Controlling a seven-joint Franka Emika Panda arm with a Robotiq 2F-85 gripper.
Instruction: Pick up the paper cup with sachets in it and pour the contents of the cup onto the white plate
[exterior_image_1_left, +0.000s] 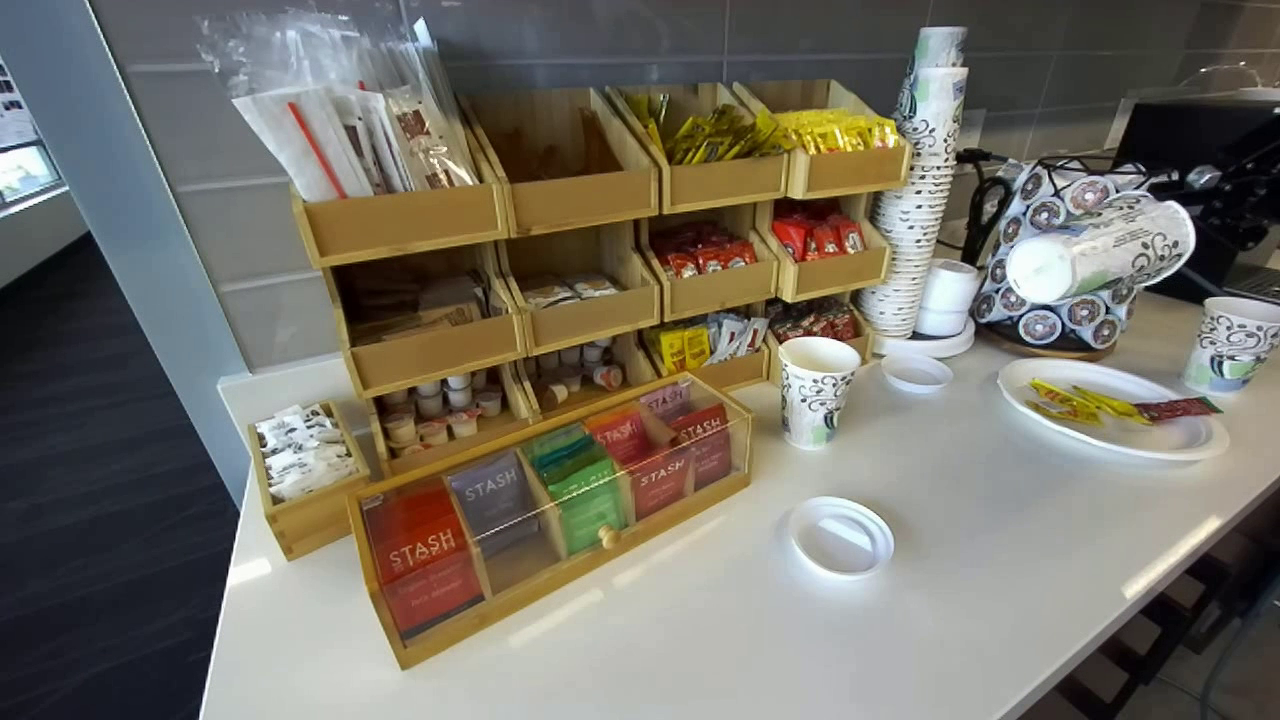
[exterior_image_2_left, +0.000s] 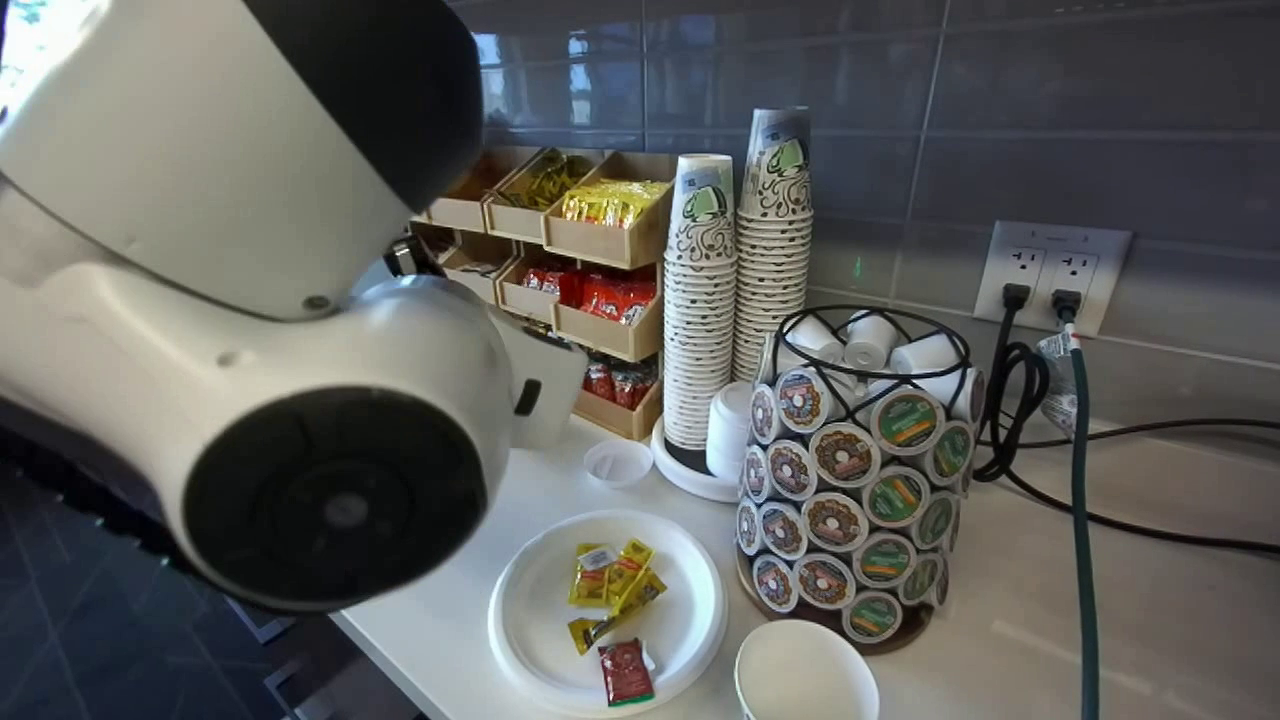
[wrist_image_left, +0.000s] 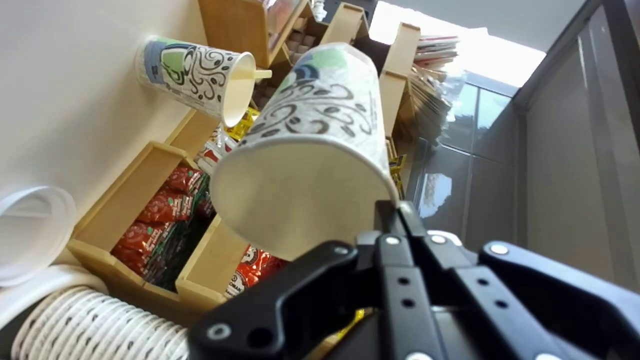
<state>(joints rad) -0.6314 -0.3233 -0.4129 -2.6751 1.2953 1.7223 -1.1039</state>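
The white tapered paper cup (wrist_image_left: 325, 102), printed with dark scrolls, coffee beans and a green patch, is held in the air well tilted, its mouth showing a smooth cream inside, its thin rim pinched between the all but meeting fingertips of the black two-fingered claw (wrist_image_left: 398, 210). In both exterior views small flat yellow sachets (exterior_image_2_left: 590, 583) and a dark red sachet (exterior_image_2_left: 627, 674) lie on the round white plate (exterior_image_2_left: 527, 610) on the glossy white bench (exterior_image_1_left: 700, 640).

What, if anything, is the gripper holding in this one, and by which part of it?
The paper cup: the gripper pinches it by the wall at its rim.
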